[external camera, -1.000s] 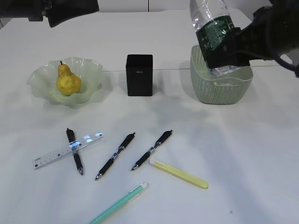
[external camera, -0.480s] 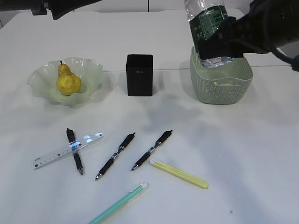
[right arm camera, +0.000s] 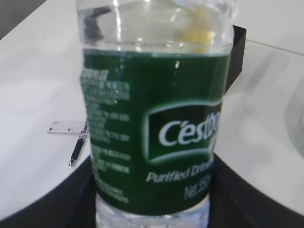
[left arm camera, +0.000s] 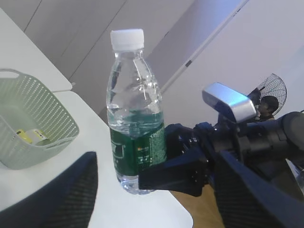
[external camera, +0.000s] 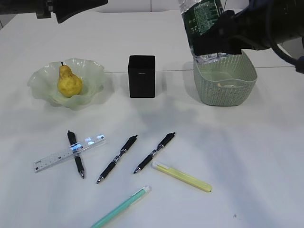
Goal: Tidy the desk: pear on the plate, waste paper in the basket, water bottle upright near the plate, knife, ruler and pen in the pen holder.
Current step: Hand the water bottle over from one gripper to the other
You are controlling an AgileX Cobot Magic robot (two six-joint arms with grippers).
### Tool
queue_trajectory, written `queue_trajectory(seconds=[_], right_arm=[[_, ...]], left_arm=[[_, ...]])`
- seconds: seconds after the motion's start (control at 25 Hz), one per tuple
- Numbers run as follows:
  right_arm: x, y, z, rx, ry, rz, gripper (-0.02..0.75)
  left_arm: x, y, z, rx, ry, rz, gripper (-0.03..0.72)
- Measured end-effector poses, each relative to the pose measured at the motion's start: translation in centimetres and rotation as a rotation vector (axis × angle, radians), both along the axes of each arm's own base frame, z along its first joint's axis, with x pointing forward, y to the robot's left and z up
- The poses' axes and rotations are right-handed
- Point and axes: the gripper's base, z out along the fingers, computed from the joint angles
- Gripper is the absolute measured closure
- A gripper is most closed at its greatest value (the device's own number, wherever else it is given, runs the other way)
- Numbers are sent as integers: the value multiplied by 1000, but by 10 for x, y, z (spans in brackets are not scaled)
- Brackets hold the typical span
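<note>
Clamped in the right gripper (left arm camera: pixel 156 173), the water bottle (left arm camera: pixel 134 114) is clear, glossy ribbed plastic with a shiny green label. Below it, the basket (external camera: pixel 225 84) is matt perforated plastic on a smooth white counter (external camera: pixel 247 156).

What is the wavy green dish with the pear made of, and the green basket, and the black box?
The plate looks like pale green glass or clear plastic: light passes through its ruffled rim, though the look cannot settle which. The basket looks like matte sage-green plastic, with rows of small moulded holes in its sides. The pen holder is matte black with no shine; plastic or coated metal, hard to tell.
</note>
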Motion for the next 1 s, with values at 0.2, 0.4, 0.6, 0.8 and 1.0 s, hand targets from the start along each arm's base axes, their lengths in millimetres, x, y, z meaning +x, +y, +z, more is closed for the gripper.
queue_trajectory(seconds=[0.2,0.4,0.6,0.8,1.0], right_arm=[[-4,4,0,-17,-16,75,304],[-10,26,6,-12,-74,182,304],[-12,36,18,-3,-107,230,304],[-12,41,37,10,-164,248,304],[-17,52,46,23,-187,291,304]], left_arm=[[-1,0,-1,15,-6,-10,151],[-2,-1,-1,25,-14,-27,151],[-5,-2,-1,26,-34,-60,151],[-5,-2,2,5,-61,-58,147],[-6,-7,4,24,-123,-69,115]])
